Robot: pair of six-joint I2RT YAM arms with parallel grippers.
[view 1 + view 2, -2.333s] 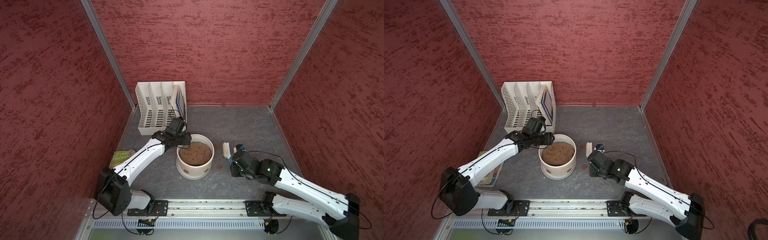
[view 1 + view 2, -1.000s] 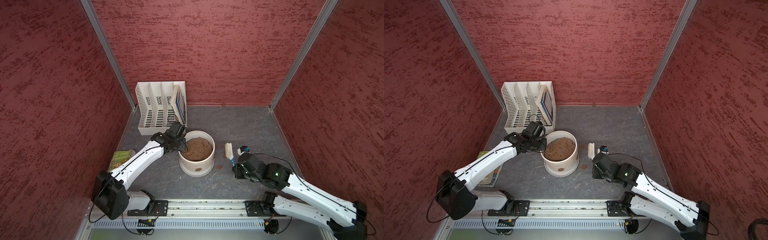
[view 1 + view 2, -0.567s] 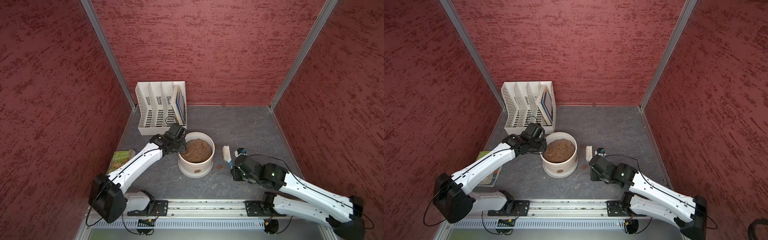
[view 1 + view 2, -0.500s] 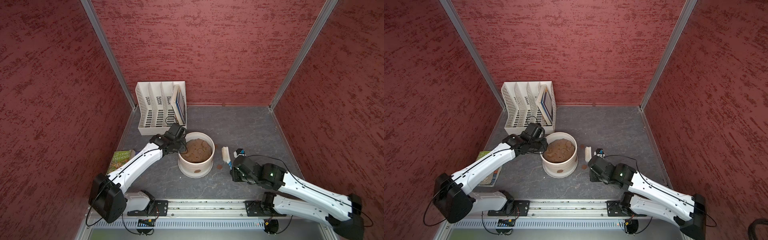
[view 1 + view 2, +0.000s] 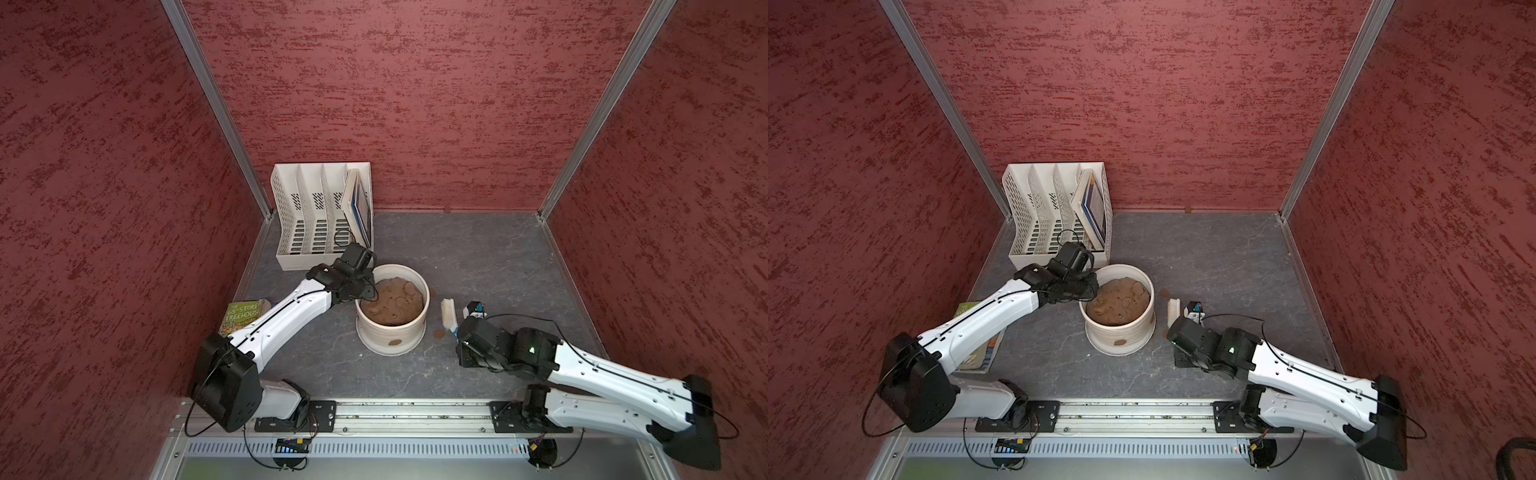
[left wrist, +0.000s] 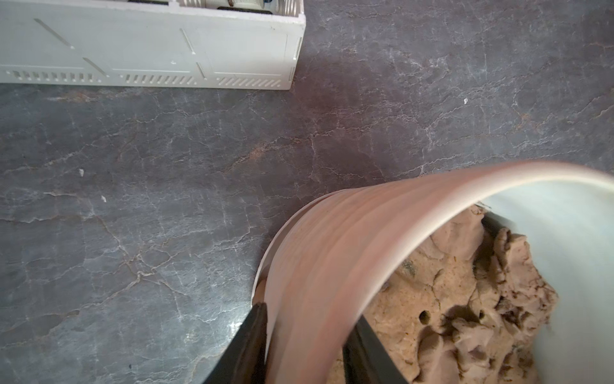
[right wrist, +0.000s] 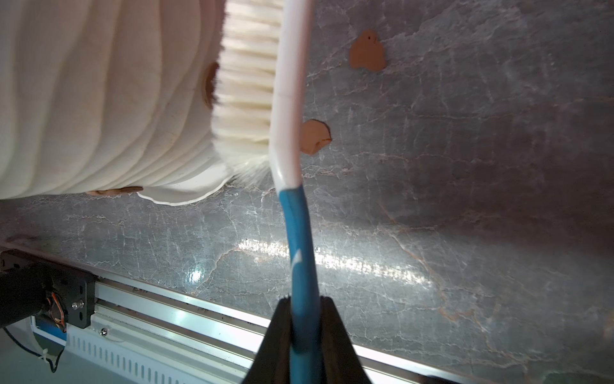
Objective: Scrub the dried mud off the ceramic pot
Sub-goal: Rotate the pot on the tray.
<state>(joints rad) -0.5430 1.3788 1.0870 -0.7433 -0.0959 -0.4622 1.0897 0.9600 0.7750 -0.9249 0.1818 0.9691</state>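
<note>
Partway: reddish-brown dried mud flakes (image 7: 367, 51) lie on grey desk (image 7: 465, 199); patches (image 7: 210, 84) still stuck on ribbed cream ceramic pot (image 7: 99, 99). Right gripper (image 7: 305, 319) clenches blue-handled white brush (image 7: 247, 83); left gripper (image 6: 310, 312) is closing on pot rim.

- I see a white slotted file rack (image 5: 309, 226) (image 5: 1034, 220) in the far left corner, standing against the back wall. Its plain low front also shows in the left wrist view (image 6: 149, 50).
- In its compartment nearest the middle of the floor leans a thin flat item with a blue face (image 5: 358, 203) (image 5: 1092, 203). I cannot tell if it is a book or a tablet.
- A green book (image 5: 243, 313) (image 5: 966, 309) lies flat near the left wall, partly hidden. I read "TREEHOUSE" on the cover.
- A brush (image 5: 446, 311) (image 7: 289, 83) has a white back, pale bristles and a blue handle.
- The floor (image 5: 478, 257) is grey with stone-like veins.
- The red textured walls (image 5: 415, 104) enclose three sides.
- A metal rail (image 5: 395, 409) runs along the front edge.
</note>
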